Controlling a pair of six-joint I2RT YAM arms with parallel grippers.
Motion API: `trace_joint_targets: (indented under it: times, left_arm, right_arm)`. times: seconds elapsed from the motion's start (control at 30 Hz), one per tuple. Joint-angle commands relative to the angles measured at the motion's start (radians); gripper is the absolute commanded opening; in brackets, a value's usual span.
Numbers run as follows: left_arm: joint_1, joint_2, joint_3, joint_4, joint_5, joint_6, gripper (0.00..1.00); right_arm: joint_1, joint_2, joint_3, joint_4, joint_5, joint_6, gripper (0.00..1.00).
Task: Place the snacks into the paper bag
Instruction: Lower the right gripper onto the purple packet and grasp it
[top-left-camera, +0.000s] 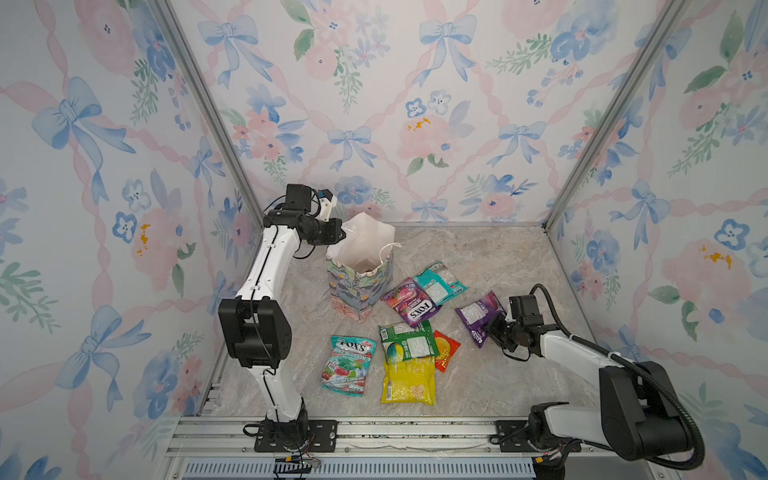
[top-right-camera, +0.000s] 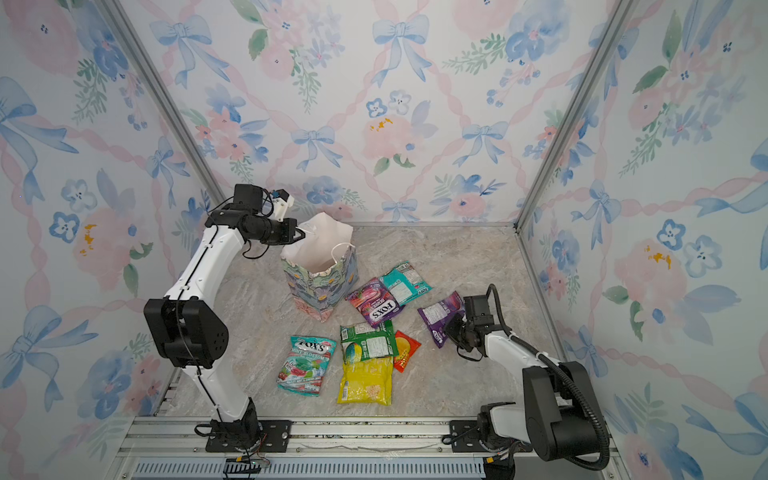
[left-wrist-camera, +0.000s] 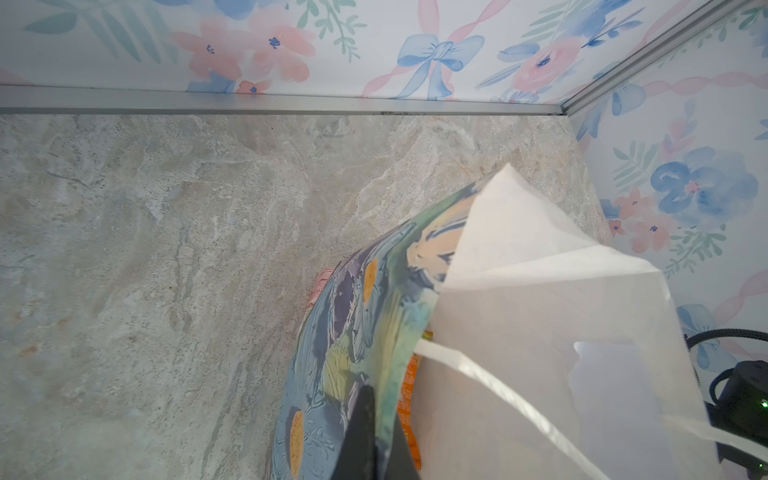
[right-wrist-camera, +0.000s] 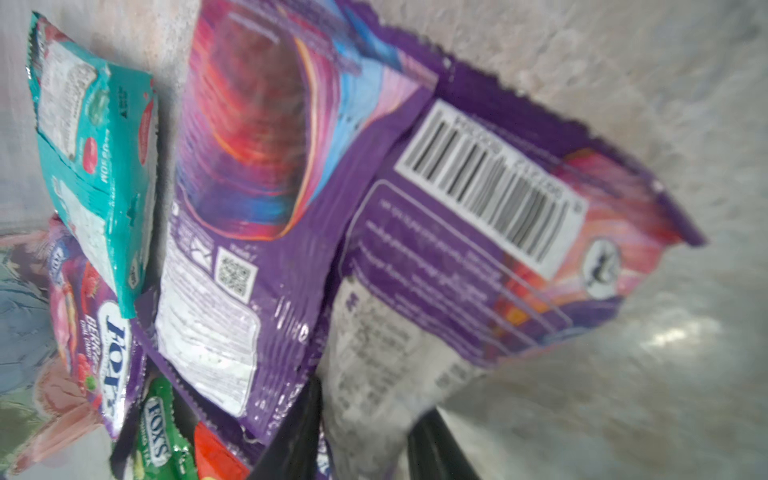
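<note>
Bright, even light; motion-blurred purple packet (right-wrist-camera: 457, 249) close-up

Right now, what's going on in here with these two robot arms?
The left hand pinches the rim of the paper bag, holding it open. The right hand grips the purple packet on the right side of the table. Six more snacks, the yellow packet among them, lie on the table, not yet bagged.

A robotics lab booth: aluminium frame (top-left-camera: 210, 112), bow-patterned wallpaper (top-left-camera: 415, 104), marble-look tabletop (top-left-camera: 498, 257), robot arms (top-left-camera: 270, 257) bolted to a rail (top-left-camera: 415, 432).
</note>
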Motion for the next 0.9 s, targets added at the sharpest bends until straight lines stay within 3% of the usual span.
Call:
trace_joint_targets:
  times: [0.0, 0.5, 0.87]
  left_arm:
    - [0.008, 0.013, 0.003, -0.005, 0.024, -0.016, 0.00]
    - [0.008, 0.001, 0.003, -0.006, 0.016, -0.017, 0.00]
    - [0.008, 0.000, 0.003, -0.005, 0.017, -0.016, 0.00]
  right_arm:
    - [-0.007, 0.005, -0.005, -0.041, 0.014, -0.015, 0.25]
    - [0.021, -0.050, 0.107, -0.147, 0.030, -0.097, 0.01]
    - [0.114, -0.096, 0.253, -0.259, 0.066, -0.120, 0.00]
